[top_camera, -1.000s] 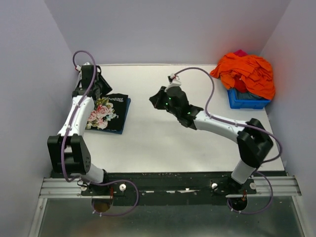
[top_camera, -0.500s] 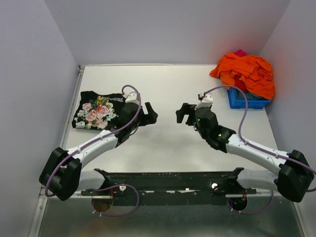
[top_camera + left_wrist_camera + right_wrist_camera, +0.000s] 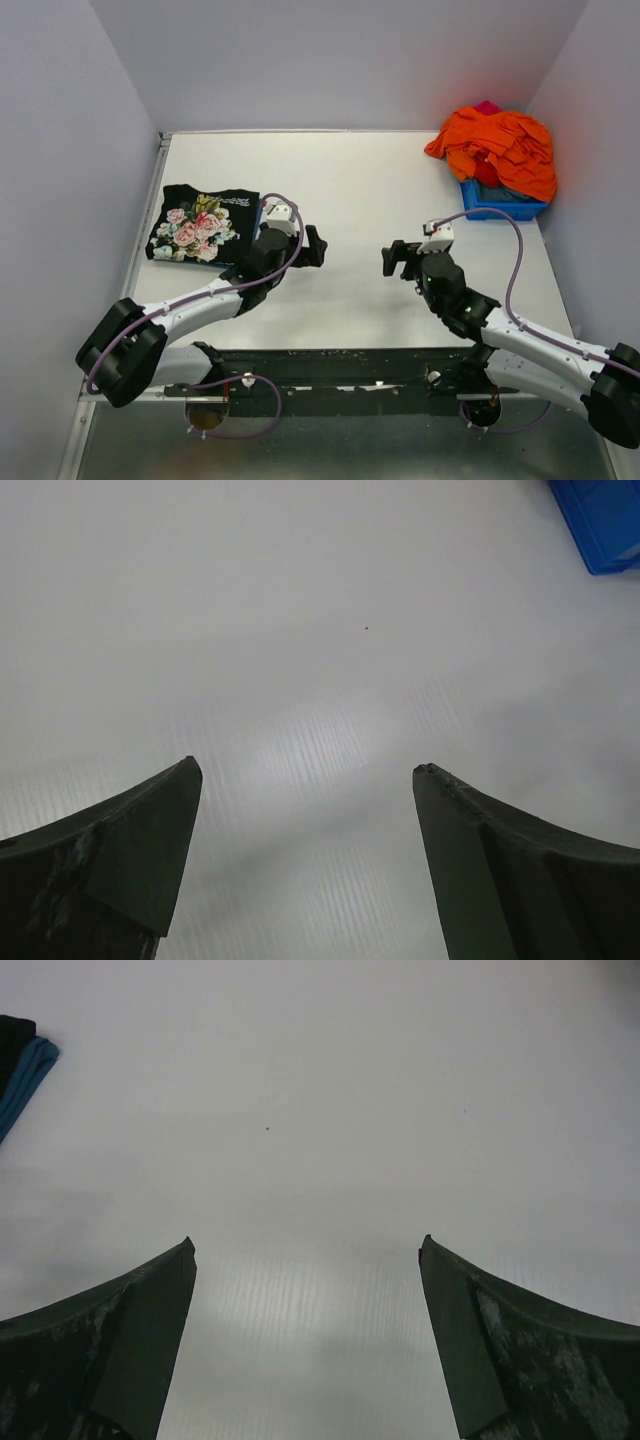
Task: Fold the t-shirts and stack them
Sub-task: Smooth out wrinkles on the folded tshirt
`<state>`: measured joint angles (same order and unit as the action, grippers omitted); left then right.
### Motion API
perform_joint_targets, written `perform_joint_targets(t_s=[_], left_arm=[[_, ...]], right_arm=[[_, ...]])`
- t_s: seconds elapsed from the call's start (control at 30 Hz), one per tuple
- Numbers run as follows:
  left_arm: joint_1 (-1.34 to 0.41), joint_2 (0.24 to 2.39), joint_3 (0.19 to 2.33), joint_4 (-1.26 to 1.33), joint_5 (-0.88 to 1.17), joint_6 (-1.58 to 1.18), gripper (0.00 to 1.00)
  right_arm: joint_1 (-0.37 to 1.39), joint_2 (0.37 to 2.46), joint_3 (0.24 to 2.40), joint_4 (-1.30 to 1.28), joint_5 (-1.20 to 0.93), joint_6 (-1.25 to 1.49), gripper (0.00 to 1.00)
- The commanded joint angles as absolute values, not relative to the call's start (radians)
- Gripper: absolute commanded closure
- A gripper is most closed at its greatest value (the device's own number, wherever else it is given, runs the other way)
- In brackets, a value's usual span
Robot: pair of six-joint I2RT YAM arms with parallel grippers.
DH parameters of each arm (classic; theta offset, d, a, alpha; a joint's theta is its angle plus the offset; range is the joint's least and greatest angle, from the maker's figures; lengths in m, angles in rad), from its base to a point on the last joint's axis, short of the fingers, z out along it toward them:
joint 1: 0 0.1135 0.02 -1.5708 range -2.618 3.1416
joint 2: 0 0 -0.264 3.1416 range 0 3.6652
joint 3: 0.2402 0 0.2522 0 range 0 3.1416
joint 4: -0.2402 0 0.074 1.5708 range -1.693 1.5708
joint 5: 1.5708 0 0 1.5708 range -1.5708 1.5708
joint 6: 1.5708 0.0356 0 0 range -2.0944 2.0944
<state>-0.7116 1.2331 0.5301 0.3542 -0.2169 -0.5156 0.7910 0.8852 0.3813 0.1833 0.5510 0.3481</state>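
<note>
We had the black floral t-shirt (image 3: 205, 225) folded on the teal t-shirt (image 3: 28, 1072), far left of the surface (image 3: 360, 180), out of the way. Left gripper (image 3: 312, 245) and right gripper (image 3: 395, 258) hovered mid-surface, jaws wide apart, holding nothing, presumably free for the orange heap (image 3: 497, 145) far right.

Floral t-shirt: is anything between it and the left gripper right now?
Nothing visible. The folded black floral t-shirt lies on the left of the table; the open left gripper hangs just right of it, pointing away, with only its own wrist in between.
</note>
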Motion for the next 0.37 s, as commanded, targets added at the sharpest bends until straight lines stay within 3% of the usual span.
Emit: perform_joint_targets(t_s=[0.0,0.33], left_arm=[[-0.723,1.235,0.54,0.42,-0.187,-0.506,0.01],[-0.723,1.203,0.522,0.433,-0.193,-0.492,0.01]], right_arm=[[0.793,0.89,0.394,0.239,0.618,0.341,0.0],[0.793,0.925,0.408,0.262,0.592,0.344,0.0]])
